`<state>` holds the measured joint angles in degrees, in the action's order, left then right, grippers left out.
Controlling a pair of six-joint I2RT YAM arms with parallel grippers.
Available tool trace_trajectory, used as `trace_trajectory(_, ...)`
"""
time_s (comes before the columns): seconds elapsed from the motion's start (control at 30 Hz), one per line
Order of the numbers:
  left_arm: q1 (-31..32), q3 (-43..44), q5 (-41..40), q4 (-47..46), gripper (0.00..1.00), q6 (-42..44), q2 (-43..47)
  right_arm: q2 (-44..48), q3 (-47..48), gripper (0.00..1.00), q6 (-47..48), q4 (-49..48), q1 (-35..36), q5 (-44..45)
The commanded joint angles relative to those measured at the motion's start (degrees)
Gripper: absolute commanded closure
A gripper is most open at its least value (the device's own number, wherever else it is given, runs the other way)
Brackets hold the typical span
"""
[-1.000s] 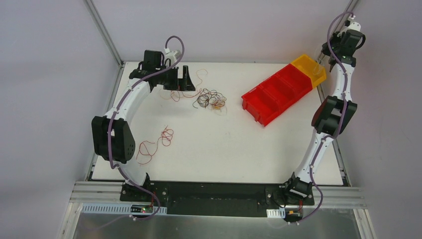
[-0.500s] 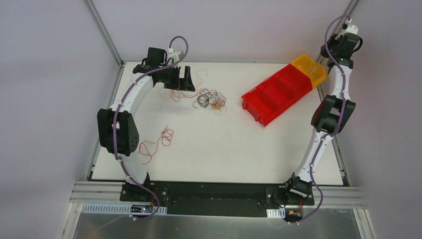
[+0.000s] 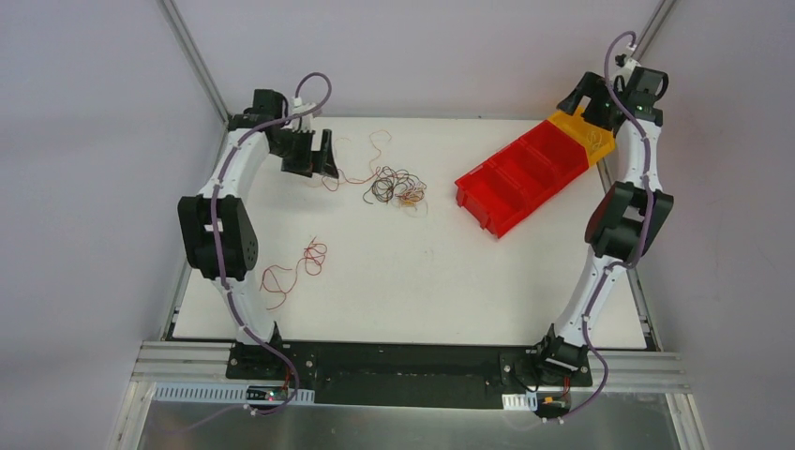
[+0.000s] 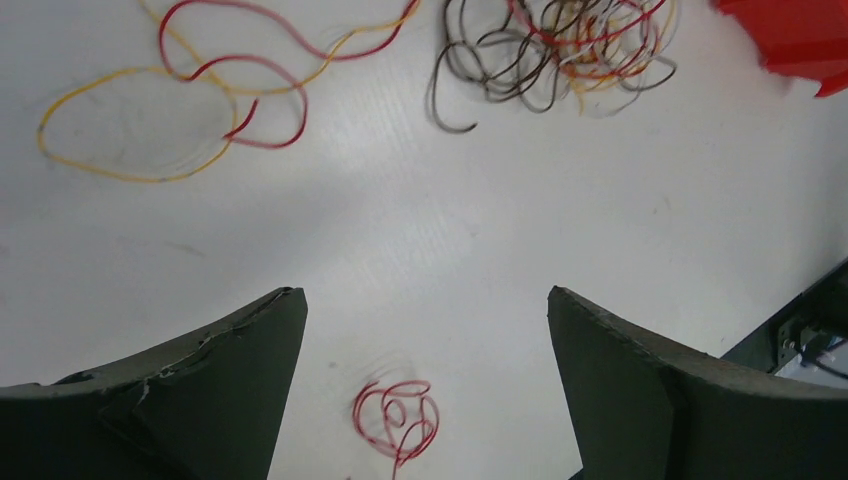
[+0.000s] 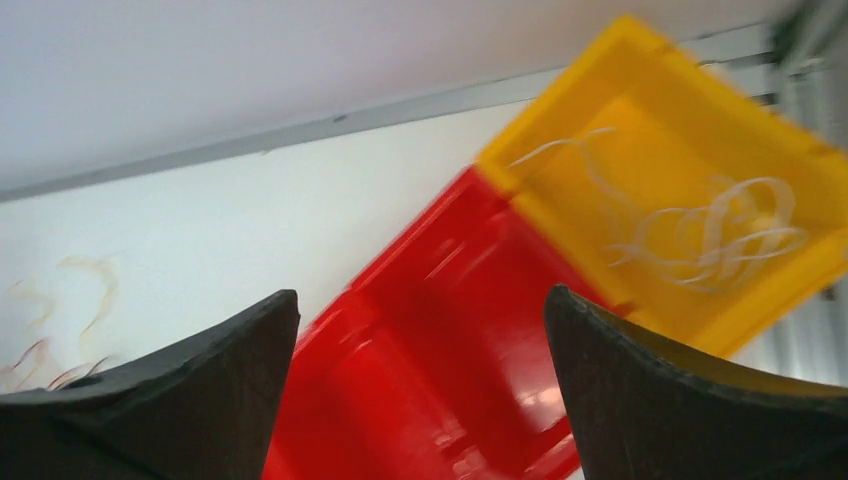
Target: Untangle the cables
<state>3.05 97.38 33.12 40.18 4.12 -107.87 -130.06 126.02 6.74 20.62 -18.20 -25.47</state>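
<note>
Thin, curly cables [image 3: 395, 186] in red, black and yellow-orange lie tangled on the smooth white tabletop [image 3: 441, 281], well apart from the row of red plastic bins [image 3: 511, 178]. One loose red wire loop [image 3: 302, 261] lies near the left edge. The yellow plastic bin [image 5: 700, 150] holds a pale curled wire [image 5: 715, 235] — blurred, perhaps white. The left pincer [image 4: 425, 300] and right pincer [image 5: 420, 300] both gape wide, holding nothing.

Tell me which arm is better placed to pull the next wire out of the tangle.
Left. The left fingers hang open just left of the tangle, which shows in their wrist view. The right fingers, also open, are off by the yellow bin, with the red bins between.
</note>
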Motion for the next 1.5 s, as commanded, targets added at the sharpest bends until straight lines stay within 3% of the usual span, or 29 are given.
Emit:
trace_trajectory(0.0,-5.6,2.4,3.7,17.6,0.05,20.8,2.8,13.4,-4.8,0.03,1.6,10.0,6.1,-10.8)
trace_trajectory(0.1,-5.8,-6.5,1.2,28.2,0.01,38.4,10.8,19.5,-13.2,0.02,3.1,13.2,11.0,-14.2)
trace_trajectory(0.2,-5.6,-19.0,-2.4,29.3,0.01,46.0,18.2,26.3,-22.5,0.02,5.0,13.7,16.3,-15.4)
trace_trajectory(0.33,0.1,-29.2,-6.2,19.6,0.01,44.6,20.2,31.8,-32.6,0.02,5.0,11.0,21.5,-15.7)
trace_trajectory(0.5,7.6,-37.3,-13.7,4.8,0.03,43.1,18.5,34.8,-34.3,0.02,2.6,11.8,22.3,-15.4)
trace_trajectory(0.7,12.3,-37.3,-21.2,-2.1,0.29,40.0,12.0,39.7,-36.5,0.02,3.4,11.7,21.3,-13.6)
trace_trajectory(0.8,14.1,-36.7,-22.4,-3.5,0.53,38.9,10.9,42.5,-38.1,0.03,3.0,11.1,20.0,-13.4)
trace_trajectory(0.97,16.8,-33.8,-13.3,-2.4,1.0,36.1,14.7,47.0,-41.6,0.07,-0.8,6.2,16.3,-14.9)
trace_trajectory(1.13,17.3,-24.4,8.3,-2.2,1.0,25.9,19.6,49.5,-43.0,0.05,-2.8,4.3,15.6,-19.8)
trace_trajectory(1.23,18.2,-18.2,14.6,-3.0,1.0,19.1,19.6,50.7,-44.8,0.01,-4.3,3.2,17.9,-22.0)
trace_trajectory(1.47,19.5,-8.7,21.7,-7.5,1.0,8.7,19.3,53.1,-48.9,0.01,-6.6,-2.4,30.8,-24.7)
